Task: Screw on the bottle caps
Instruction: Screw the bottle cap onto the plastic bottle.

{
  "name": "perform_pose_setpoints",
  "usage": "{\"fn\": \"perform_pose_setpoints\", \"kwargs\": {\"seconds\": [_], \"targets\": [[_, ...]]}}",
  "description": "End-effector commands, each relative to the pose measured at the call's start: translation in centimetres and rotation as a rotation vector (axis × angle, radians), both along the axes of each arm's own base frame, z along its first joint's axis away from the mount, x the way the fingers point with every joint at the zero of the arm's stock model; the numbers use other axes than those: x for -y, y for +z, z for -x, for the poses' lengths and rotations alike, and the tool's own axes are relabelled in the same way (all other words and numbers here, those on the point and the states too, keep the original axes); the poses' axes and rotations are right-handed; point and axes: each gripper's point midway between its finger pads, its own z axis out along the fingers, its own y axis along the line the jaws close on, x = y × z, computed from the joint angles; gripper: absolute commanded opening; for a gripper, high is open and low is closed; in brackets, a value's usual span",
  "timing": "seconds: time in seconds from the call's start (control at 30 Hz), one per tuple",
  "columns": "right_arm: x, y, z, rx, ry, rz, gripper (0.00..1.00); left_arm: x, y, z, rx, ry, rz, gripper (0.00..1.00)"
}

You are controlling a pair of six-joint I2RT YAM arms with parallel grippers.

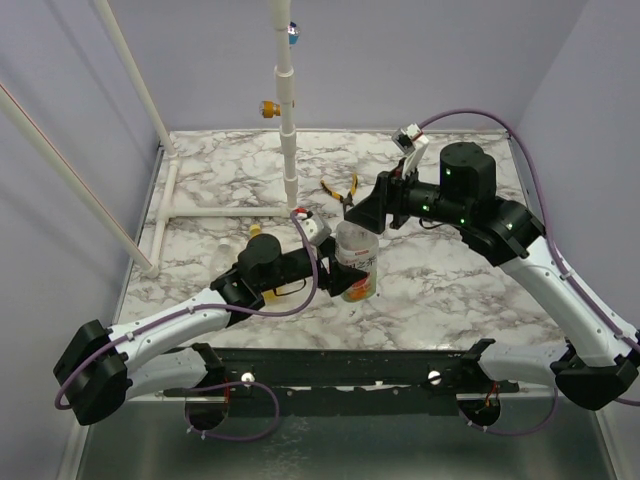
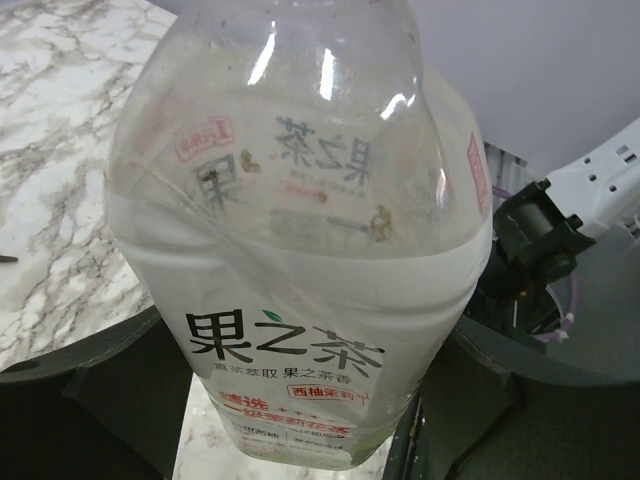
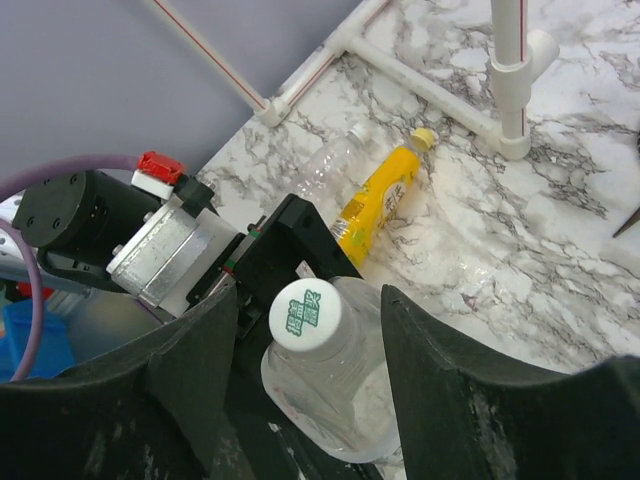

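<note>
The clear bottle (image 1: 358, 262) with the green-and-white label (image 2: 290, 360) is held upright above mid-table, and my left gripper (image 2: 300, 420) is shut on its lower body, a dark finger on each side. A whitish cap (image 3: 305, 315) with green print sits on its neck. My right gripper (image 3: 310, 300) hovers over the bottle top (image 1: 362, 212), open, its fingers (image 3: 200, 370) straddling the cap with a gap on both sides. A yellow bottle (image 3: 375, 200) with a yellow cap (image 3: 424, 137) lies on the table behind.
Another clear bottle (image 3: 328, 165) lies beside the yellow one. Yellow-handled pliers (image 1: 345, 190) rest at the back centre. A white pipe frame (image 1: 288, 120) rises behind, with a bar along the table (image 3: 420, 85). Purple walls enclose the marble table (image 1: 450, 290).
</note>
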Motion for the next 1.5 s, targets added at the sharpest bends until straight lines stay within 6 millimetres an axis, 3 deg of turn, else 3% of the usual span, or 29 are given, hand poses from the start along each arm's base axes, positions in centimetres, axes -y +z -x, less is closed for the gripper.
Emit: {"fn": "perform_pose_setpoints", "kwargs": {"seconds": [0.0, 0.5, 0.57, 0.73, 1.0, 1.47], "targets": [[-0.4, 1.1, 0.8, 0.064, 0.052, -0.035, 0.62, 0.4, 1.6, 1.4, -0.018, -0.091, 0.035, 0.00], [-0.6, -0.1, 0.3, 0.049, 0.052, -0.001, 0.51, 0.4, 1.9, 1.1, -0.046, -0.116, 0.043, 0.00], [-0.5, -0.3, 0.1, 0.049, 0.040, 0.005, 0.52, 0.5, 1.9, 1.2, -0.048, -0.121, 0.043, 0.00], [-0.6, 0.1, -0.2, 0.049, 0.024, -0.014, 0.67, 0.5, 1.7, 1.3, -0.053, -0.129, 0.040, 0.00], [-0.7, -0.5, -0.1, 0.034, 0.024, -0.020, 0.64, 0.6, 1.7, 1.2, -0.058, -0.134, 0.036, 0.00], [-0.9, 0.5, 0.5, 0.034, 0.048, -0.056, 0.61, 0.7, 1.3, 0.4, -0.092, -0.133, 0.030, 0.00]]}}
